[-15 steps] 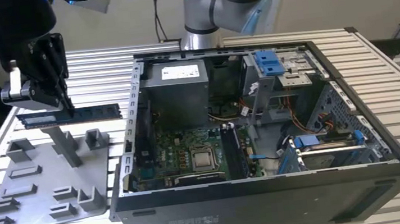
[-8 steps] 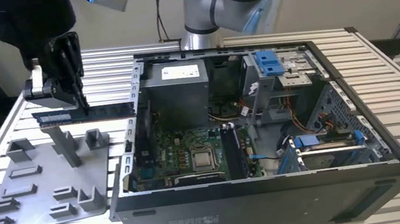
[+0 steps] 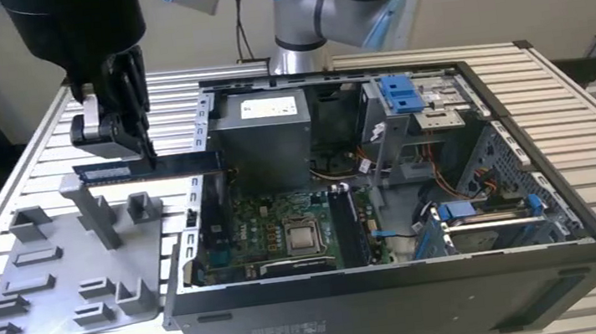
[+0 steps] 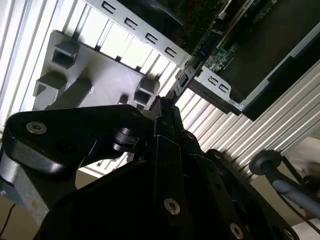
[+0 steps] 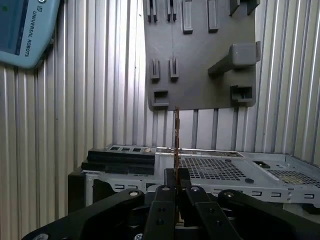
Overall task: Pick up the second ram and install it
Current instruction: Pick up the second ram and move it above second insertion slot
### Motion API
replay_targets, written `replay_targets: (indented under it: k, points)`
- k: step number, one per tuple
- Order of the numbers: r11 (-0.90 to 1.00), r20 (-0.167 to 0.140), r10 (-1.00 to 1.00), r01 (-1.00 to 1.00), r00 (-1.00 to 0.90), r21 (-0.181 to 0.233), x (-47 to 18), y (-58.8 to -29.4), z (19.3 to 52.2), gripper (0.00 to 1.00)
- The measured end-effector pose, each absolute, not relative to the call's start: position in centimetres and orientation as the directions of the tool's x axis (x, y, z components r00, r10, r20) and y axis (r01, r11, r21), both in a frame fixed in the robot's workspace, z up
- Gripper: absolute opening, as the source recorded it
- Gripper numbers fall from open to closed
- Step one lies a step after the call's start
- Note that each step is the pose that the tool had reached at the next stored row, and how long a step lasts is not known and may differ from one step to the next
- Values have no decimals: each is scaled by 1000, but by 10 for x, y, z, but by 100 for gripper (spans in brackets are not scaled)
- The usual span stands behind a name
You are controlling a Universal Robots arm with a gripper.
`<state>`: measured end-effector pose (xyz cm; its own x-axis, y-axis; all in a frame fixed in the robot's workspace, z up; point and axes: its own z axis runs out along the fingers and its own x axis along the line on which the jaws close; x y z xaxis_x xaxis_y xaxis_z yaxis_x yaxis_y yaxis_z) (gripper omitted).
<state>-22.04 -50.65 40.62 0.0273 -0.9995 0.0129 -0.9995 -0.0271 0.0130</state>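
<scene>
The second ram (image 3: 107, 172), a long dark stick with a pale label, hangs level above the table between the grey fixture plate (image 3: 52, 279) and the open computer case (image 3: 402, 290). My gripper (image 3: 146, 155) is shut on it near its middle. In the first wrist view the ram (image 5: 176, 135) shows edge-on as a thin strip rising from my gripper (image 5: 176, 182), with the fixture plate (image 5: 200, 55) beyond it. In the second wrist view the gripper (image 4: 165, 117) is beside the fixture plate (image 4: 100, 65).
Inside the case lie the motherboard (image 3: 283, 236), a grey power-supply box (image 3: 260, 133) and blue drive brackets (image 3: 403, 96). One tall fixture post stands by an end of the ram. The arm's base (image 3: 315, 22) is behind the case. A pale blue handheld unit (image 5: 25, 30) lies on the slatted table.
</scene>
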Motion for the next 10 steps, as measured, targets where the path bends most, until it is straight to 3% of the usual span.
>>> replay_targets:
  k: [10]
  points:
    - [-27,13,-1000,-1000,27,13,-198,-507,406,14]
